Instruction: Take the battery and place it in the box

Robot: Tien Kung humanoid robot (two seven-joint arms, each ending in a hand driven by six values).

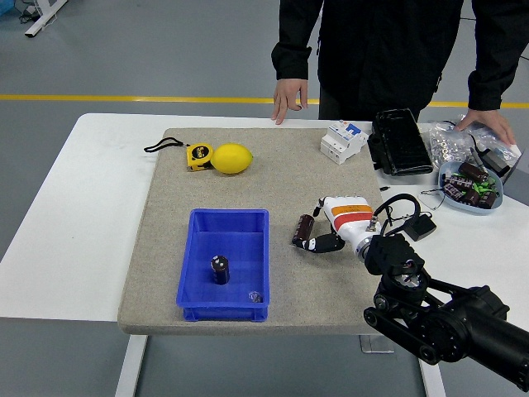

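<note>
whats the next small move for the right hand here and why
Probably adjust slightly and close the fingers to grip the battery. The right robot hand appears still open around a dark cylindrical battery lying on the grey mat, to the right of the box. The box is open-topped and already holds one battery upright, with free floor around it.

No text, number or brand can be read anywhere in the head view. Dark print is seen on the face of the yellow tape measure [198, 155], and small markings on the white circuit breaker [344, 141] with its blue levers, but both are too small and blurred to be made out
</note>
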